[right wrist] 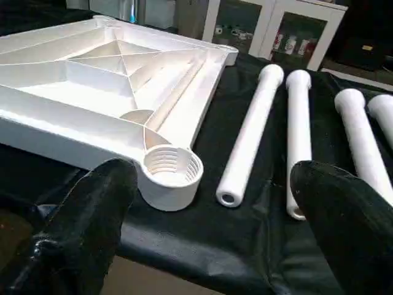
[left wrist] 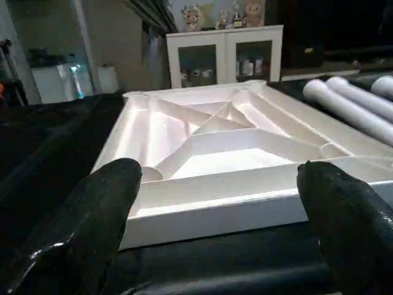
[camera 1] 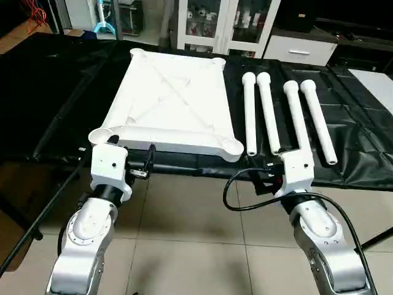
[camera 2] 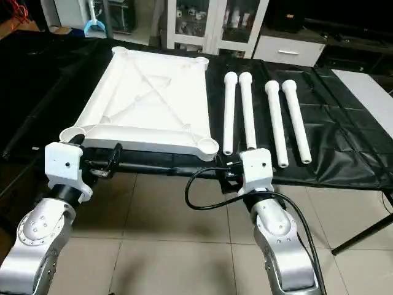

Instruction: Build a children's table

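- Left eye view: we are finding no readable writing or brand marks. The bench [camera 1: 55, 92] is lying under a black cover, with beige floor tiles showing below its near edge and a white glass-door cabinet [camera 1: 224, 24] standing behind it. The tabletop [camera 1: 172, 101] is resting ribbed side up, its long axis running away from us, and its near edge is lying just back from the bench's front. To its right, four legs [camera 1: 250, 114] are lying roughly parallel, also pointing away, in two pairs.
- Right eye view: we are seeing the left end effector [camera 2: 113, 157] hovering just in front of the tabletop's near-left corner and the right end effector [camera 2: 228, 172] sitting below the near ends of the inner pair of legs.
- Left wrist view: the left end effector's fingers [left wrist: 92, 215] are standing spread wide, holding nothing, facing the tabletop's near edge.
- Right wrist view: the right end effector's fingers [right wrist: 92, 215] are likewise spread apart and empty, with the threaded corner socket [right wrist: 172, 169] and the nearest leg's open end between them.
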Controlling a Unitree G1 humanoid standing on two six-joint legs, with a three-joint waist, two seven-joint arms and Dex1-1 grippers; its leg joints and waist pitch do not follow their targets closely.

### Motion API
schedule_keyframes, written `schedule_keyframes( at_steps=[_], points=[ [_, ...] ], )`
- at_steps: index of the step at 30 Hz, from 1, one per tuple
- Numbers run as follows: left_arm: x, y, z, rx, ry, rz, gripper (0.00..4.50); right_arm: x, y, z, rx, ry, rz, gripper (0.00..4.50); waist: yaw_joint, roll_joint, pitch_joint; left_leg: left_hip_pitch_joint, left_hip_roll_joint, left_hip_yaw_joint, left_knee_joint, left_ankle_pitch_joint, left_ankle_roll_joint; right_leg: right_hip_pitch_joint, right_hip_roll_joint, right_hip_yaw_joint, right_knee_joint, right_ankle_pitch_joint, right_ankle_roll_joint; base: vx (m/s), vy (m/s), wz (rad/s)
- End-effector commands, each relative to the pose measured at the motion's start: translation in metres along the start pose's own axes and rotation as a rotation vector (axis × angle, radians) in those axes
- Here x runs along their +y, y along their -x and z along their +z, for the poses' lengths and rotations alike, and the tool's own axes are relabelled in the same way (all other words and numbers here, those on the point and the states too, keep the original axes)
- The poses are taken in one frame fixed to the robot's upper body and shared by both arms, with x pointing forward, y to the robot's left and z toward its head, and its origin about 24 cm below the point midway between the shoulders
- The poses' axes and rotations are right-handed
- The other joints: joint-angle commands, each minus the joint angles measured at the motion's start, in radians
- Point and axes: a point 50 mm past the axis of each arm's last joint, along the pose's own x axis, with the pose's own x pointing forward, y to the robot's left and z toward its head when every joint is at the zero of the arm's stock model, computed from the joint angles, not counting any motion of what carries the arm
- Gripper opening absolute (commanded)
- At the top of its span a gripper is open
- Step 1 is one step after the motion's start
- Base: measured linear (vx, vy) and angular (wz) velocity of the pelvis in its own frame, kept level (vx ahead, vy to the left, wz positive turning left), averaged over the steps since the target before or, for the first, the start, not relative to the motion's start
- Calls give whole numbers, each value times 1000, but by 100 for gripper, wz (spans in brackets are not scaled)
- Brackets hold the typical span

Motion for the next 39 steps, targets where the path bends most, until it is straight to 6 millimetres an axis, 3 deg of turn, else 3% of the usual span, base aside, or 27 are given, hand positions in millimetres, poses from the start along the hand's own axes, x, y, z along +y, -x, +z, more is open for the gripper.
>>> schedule_keyframes(
  at_steps=[1,8,10,13,15,16,17,18,19,20,22,24,25,26,28,30,32,35,36,37,38,39],
  points=[
    [-4,-2,-1,21,-13,-8,450,-5,1,4,-16,16,-26,445,-4,17,-45,18,53,-33,-83,-188,-34,19,-43,33,-60,-25,-114,0,0,0],
    [0,-6,6,11,33,12,450,-2,-2,7,-19,22,-23,445,-3,14,-42,21,53,-35,-88,-259,-52,14,-44,33,-69,-133,-106,0,0,0],
    [0,-6,7,9,36,14,450,-2,-2,7,-19,22,-23,445,-7,17,-37,42,54,-40,-97,-429,-69,13,-42,25,-82,-316,-82,0,0,0],
    [0,-7,7,9,32,16,450,-1,-2,7,-19,22,-20,445,-14,17,-34,61,48,-39,-98,-537,-51,13,-36,16,-103,-430,-78,0,0,0],
    [0,-7,8,10,33,17,450,-1,-3,7,-18,20,-16,445,-17,21,-30,83,47,-37,-103,-592,-35,16,-30,5,-112,-485,-95,0,0,0],
    [0,-7,8,10,33,17,450,-1,-3,7,-18,20,-16,445,-22,20,-26,84,46,-38,-104,-596,-27,24,-31,2,-118,-500,-105,0,0,0],
    [0,-8,8,10,32,19,450,0,-3,7,-17,18,-15,445,-23,14,-27,79,46,-39,-105,-585,-22,32,-33,2,-120,-497,-109,0,0,0],
    [1,-8,9,8,31,23,450,0,-3,7,-17,14,-12,445,-26,20,-32,80,45,-35,-108,-539,-10,43,-36,6,-116,-441,-135,50,10,-4],
    [1,-8,9,8,32,24,450,0,-3,7,-17,14,-12,445,-26,20,-32,80,45,-35,-108,-539,-10,43,-36,6,-116,-441,-135,71,10,-1],
    [1,-9,9,8,31,24,450,1,-4,7,-17,10,-4,445,-31,20,-36,73,44,-34,-110,-492,2,58,-35,7,-108,-375,-159,71,10,-1],
    [1,-9,9,10,30,24,450,4,-4,7,-17,8,13,445,-35,23,-42,73,44,-29,-108,-406,32,72,-33,7,-95,-254,-207,88,14,-1],
    [1,-8,9,11,29,24,450,4,-4,7,-17,8,17,445,-34,24,-51,70,38,-25,-102,-312,58,88,-33,8,-85,-152,-234,86,14,-1],
    [2,-8,9,11,28,25,450,5,-4,7,-19,10,19,445,-34,14,-54,67,36,-23,-98,-276,73,94,-31,9,-81,-112,-243,90,12,0],
    [2,-8,10,13,21,24,450,5,-4,8,-20,11,19,445,-30,19,-58,66,29,-20,-92,-206,100,103,-29,10,-71,-37,-256,90,12,0],
    [2,-8,10,11,19,22,450,5,-5,8,-24,14,20,445,-27,19,-64,74,24,-21,-84,-107,150,108,-21,7,-54,82,-271,90,10,2],
    [2,-8,11,9,21,21,450,3,-5,9,-31,15,14,445,-27,15,-66,78,21,-23,-77,-43,193,110,-16,4,-43,143,-274,87,9,3],
    [1,-8,11,8,22,21,450,3,-5,10,-33,16,11,445,-25,14,-67,77,16,-22,-72,-7,222,116,-16,5,-40,163,-272,72,7,4],
    [0,-8,12,6,31,14,450,3,-5,11,-39,36,17,445,-28,18,-60,92,24,-29,-71,12,244,107,-15,-5,-36,127,-274,60,2,6],
    [0,-7,12,5,32,11,450,3,-5,11,-41,41,18,445,-27,13,-58,89,19,-26,-68,-9,246,116,-19,-2,-41,89,-269,0,0,0],
    [0,-8,13,4,25,5,450,3,-6,12,-44,38,21,445,-11,-6,-54,0,-20,-41,-46,1,309,176,-36,-12,-66,91,-230,22,16,22],
    [0,-8,13,3,22,3,450,3,-6,12,-46,39,20,445,0,23,-61,2,-21,-42,-43,-2,333,189,-62,-20,-81,61,-211,22,16,22],
    [1,-8,14,2,21,4,450,3,-6,13,-48,40,18,445,-6,25,-58,-30,-24,-71,-26,39,408,212,-80,-54,-107,-38,-172,16,26,51]
  ],
)
